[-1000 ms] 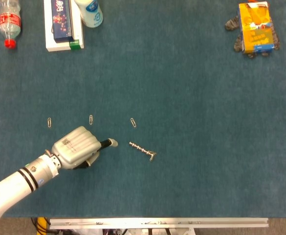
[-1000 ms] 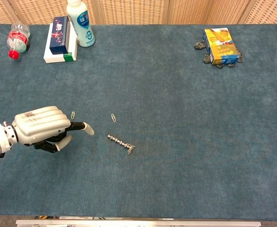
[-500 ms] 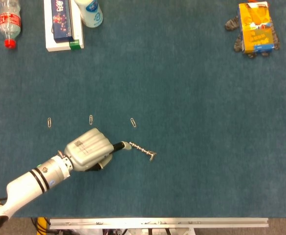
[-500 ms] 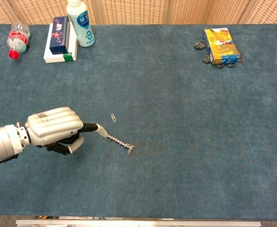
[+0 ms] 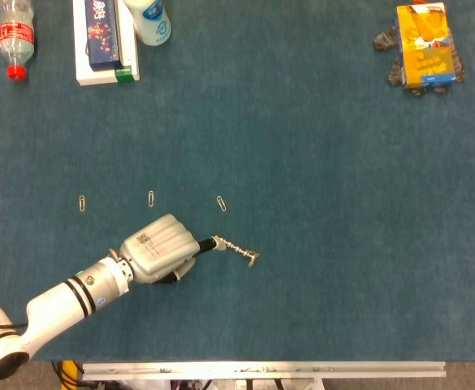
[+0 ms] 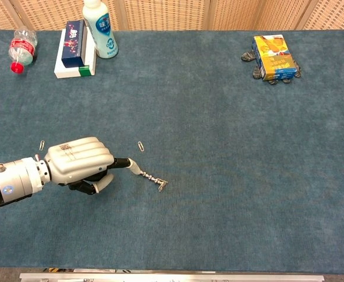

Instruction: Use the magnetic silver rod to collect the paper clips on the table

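The near end of the slim, knobbly silver magnetic rod point(image 5: 239, 249) is touched by one extended fingertip of the left hand point(image 5: 160, 249), remaining fingers curled; three small wire paper clips point(image 5: 222, 203) lie beyond it on the blue-carpeted worktop point(image 5: 318, 179).

Knobbly silver rod point(image 5: 237, 249) lying flat on the blue surface point(image 5: 318, 179), slanted, its near end touched by a fingertip, three small paper clips point(image 5: 222, 203) in a row beyond it, apart.
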